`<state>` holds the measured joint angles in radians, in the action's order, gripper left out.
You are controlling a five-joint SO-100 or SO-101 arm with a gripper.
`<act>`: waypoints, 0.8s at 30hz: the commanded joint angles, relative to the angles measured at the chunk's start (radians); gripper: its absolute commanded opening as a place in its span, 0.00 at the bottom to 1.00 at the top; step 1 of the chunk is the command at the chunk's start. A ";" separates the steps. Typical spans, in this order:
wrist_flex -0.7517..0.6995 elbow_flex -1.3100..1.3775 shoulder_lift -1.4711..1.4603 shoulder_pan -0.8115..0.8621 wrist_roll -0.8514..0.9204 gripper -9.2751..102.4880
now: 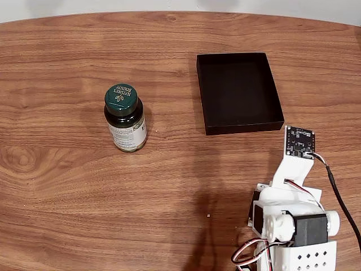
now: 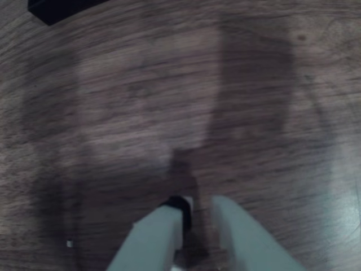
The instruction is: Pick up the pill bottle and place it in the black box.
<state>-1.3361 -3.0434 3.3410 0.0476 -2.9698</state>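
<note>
Your pill bottle (image 1: pixel 125 117) stands upright on the wooden tabletop (image 1: pixel 67 192) in the fixed view, green cap on, white label facing the camera. The black box (image 1: pixel 239 92) lies well to the right of the bottle, apart from it and holding nothing. Your arm (image 1: pixel 293 220) sits below the box, at the lower right corner, far from the bottle. In the wrist view, your gripper (image 2: pixel 198 212) hangs over bare wood, jaws parted by only a narrow gap, gripping nothing and touching nothing; a box corner (image 2: pixel 62 8) shows top left.
</note>
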 commanded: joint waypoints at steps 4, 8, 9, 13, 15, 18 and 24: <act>-0.158 0.014 -0.002 0.002 -0.117 0.21; -0.018 0.014 -0.002 -0.106 -0.149 0.20; 0.023 0.014 -0.002 -0.138 -0.161 0.19; 0.176 0.014 -0.005 -0.232 -0.215 0.17; 0.244 0.014 -0.005 -0.259 -0.227 0.17; 0.334 0.014 -0.006 -0.288 -0.227 0.16; 0.425 0.014 -0.006 -0.359 -0.221 0.16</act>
<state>-0.9649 -3.0480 3.3303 -0.2700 -3.1876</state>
